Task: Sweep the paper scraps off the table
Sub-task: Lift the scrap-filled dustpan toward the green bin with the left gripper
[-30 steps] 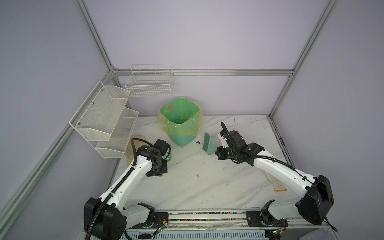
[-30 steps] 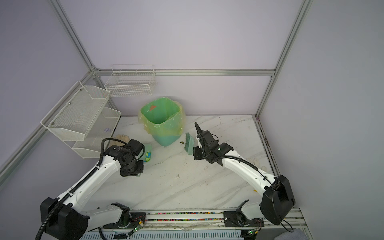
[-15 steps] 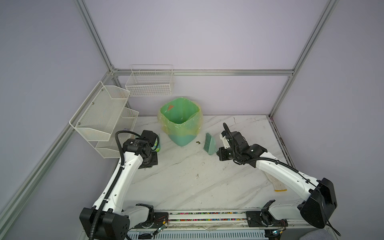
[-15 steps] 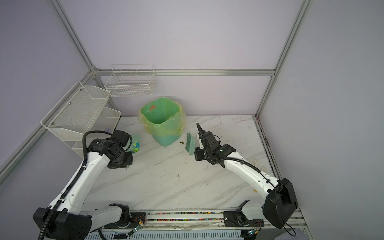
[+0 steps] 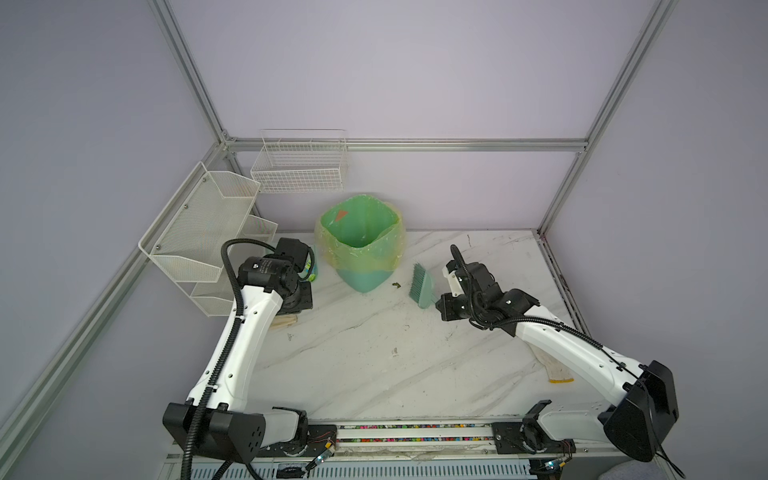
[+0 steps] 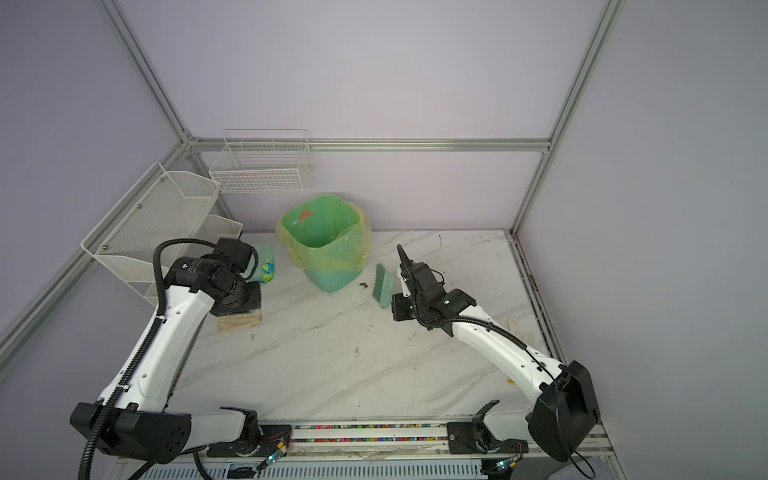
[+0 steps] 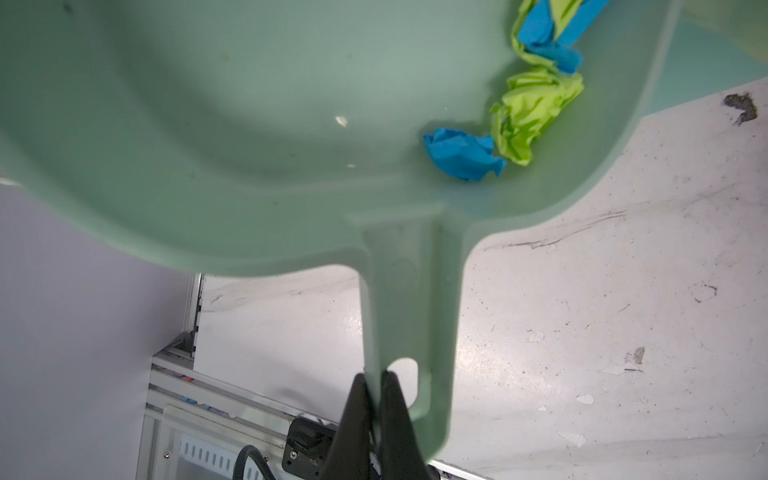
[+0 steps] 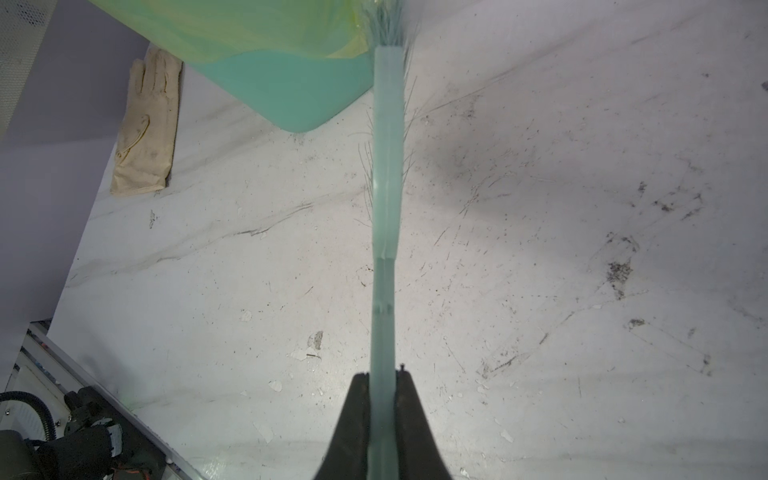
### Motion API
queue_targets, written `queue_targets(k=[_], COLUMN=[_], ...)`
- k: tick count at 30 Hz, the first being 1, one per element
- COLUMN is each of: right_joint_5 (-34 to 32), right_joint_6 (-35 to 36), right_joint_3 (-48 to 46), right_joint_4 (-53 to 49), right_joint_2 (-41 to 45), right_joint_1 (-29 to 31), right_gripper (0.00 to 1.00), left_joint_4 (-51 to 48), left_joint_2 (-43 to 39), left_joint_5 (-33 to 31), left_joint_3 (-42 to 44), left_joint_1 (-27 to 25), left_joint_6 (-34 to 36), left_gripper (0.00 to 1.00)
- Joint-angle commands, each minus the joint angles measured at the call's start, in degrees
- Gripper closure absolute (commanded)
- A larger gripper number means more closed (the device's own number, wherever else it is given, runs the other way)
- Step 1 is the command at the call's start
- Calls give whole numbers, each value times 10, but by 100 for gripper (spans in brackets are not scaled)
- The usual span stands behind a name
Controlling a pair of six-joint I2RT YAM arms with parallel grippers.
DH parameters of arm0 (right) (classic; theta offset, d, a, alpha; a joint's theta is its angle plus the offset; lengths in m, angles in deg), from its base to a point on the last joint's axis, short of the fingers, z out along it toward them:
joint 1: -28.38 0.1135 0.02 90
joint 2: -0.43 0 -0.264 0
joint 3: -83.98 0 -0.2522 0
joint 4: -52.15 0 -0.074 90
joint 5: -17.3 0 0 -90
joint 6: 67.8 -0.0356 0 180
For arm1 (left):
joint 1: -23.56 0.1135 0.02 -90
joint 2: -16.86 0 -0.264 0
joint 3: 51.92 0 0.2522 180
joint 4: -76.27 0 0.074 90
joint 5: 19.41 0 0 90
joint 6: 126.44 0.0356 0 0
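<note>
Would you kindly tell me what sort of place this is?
Likely a robotics lab test cell: an aluminium frame, a left arm and right arm based at a front rail, and a staged table with a bin.

Soft, even light with faint shadows on the table (image 5: 374, 374). Both wrist views show the near dustpan (image 7: 249, 124) and brush (image 8: 384, 208) only slightly soft.

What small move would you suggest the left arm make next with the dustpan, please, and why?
Probably raise the dustpan and carry it over the bin's open mouth to tip it. The left end effector is shut on its handle, the paper scraps lie in the pan, and in a top view the pan is beside the bin, not over it.
</note>
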Motion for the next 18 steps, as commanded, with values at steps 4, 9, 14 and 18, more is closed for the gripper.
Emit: queue_targets(k=[4,9,14,18], right_joint_5=[-1,-1,0,-2], right_joint_6=[8,12,12,11], right_joint_3=[-12,-12,-16,-21], right_joint_4=[11,12,12,12], right_joint_2=[9,9,14,17], right_joint_1=[-4,-6,-7,-8], right_gripper=[100,100,100,100], left_joint_4=[-22,-31,-33,-36], left_joint_2=[15,24,26,36], left_joint_5=[-29,-60,-57,-68], left_joint_3=[-95,-113,-125,-143], left_joint_1=[5,5,5,5], left_joint_6=[21,30,36,50], left_gripper=[100,100,100,100])
